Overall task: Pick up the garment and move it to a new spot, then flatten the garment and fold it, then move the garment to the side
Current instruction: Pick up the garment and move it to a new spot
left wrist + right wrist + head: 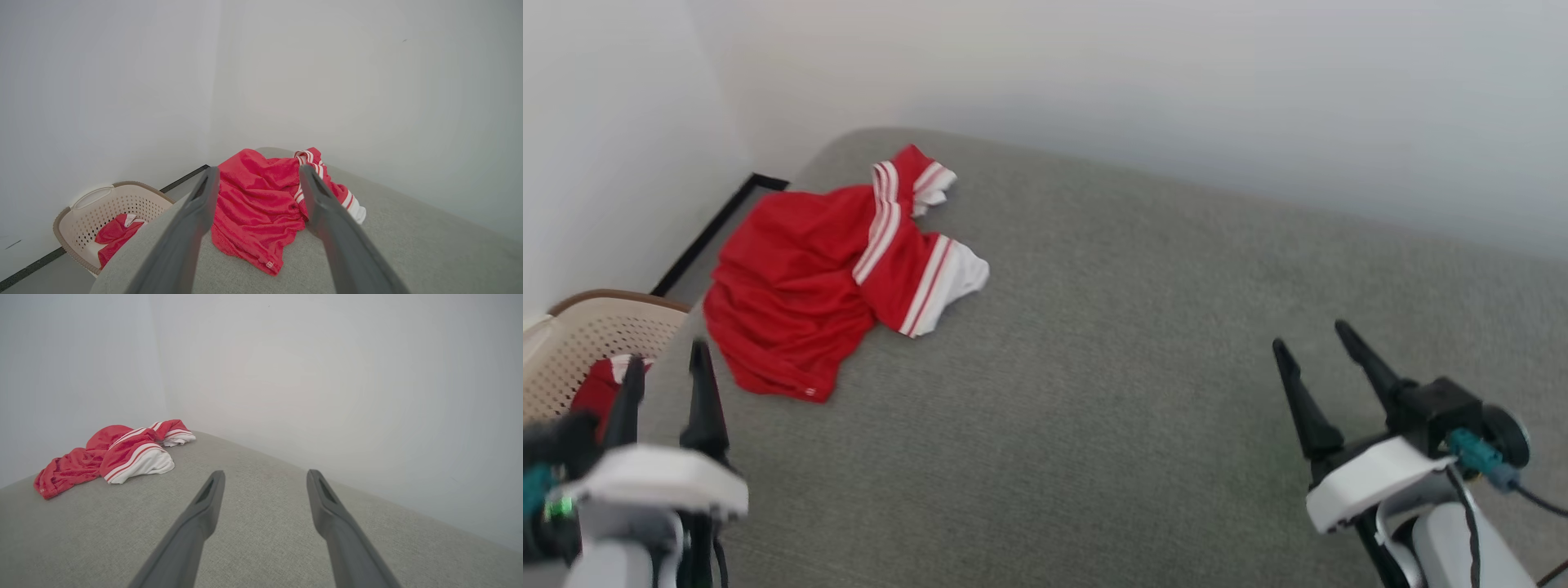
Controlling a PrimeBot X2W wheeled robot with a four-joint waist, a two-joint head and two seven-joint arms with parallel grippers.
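so our left gripper is hanging low at the near left with both dark fingers spread wide and nothing between them. same story on the right gripper: fingers apart, empty, parked over bare cushion well away from anything.

moving out from the left one, its wrist view looks straight down the fingers at the garment, which sits ahead of the tips, not touching them. the shirt is a crumpled red heap at the far left corner of the grey fabric surface, close to that edge. one white sleeve with its stripes flops out toward the middle, the other bunches up at the back, and the hem with its little tag is the nearest part to us.

just off that left edge there's a beige laundry basket on the floor with another red piece in it. behind everything is a plain pale wall.

our read: we're at the very start, the pickup hasn't begun. the next move looks like a job for the left arm, since it's closer. it needs to reach forward and down, then pinch a proper fold of that thin fabric, probably near the hem. the cloth looks slippery and bunched, so a shallow pinch could just drag it toward the edge and the basket.
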